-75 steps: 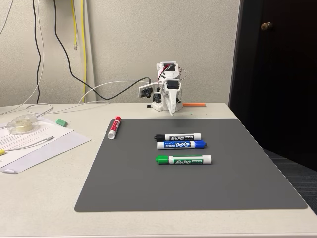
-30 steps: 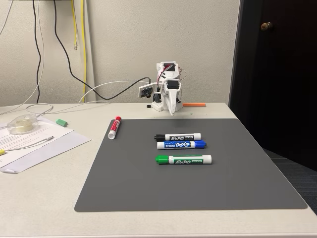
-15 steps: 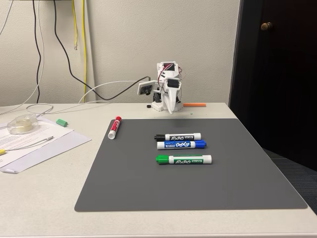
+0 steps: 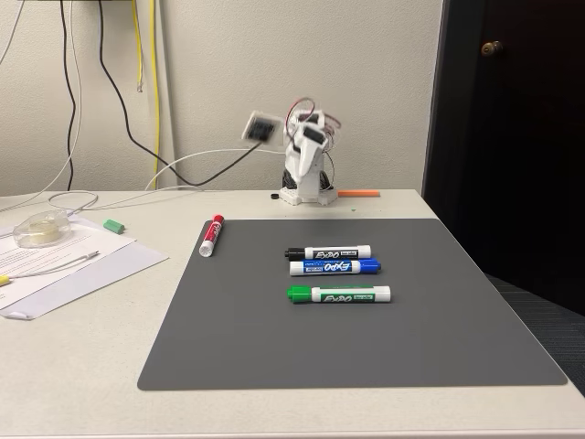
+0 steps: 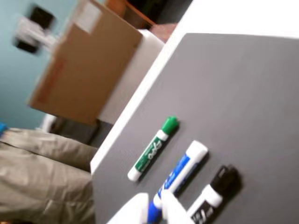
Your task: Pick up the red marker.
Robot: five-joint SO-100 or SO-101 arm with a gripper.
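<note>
We note the arm is just starting to unfold, lifting its gripper [image 5: 154, 207], fingertips nearly together and empty, well to the right of and a little behind the untouched red marker [image 4: 211, 235]; approach beginning.

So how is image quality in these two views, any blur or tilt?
Fixed view: evenly lit and sharp on the red marker and gray mat, but the arm is motion-smeared. Wrist view: soft throughout, strongly tilted, with the green marker readable and the gripper tips blurred at the bottom edge.
</note>
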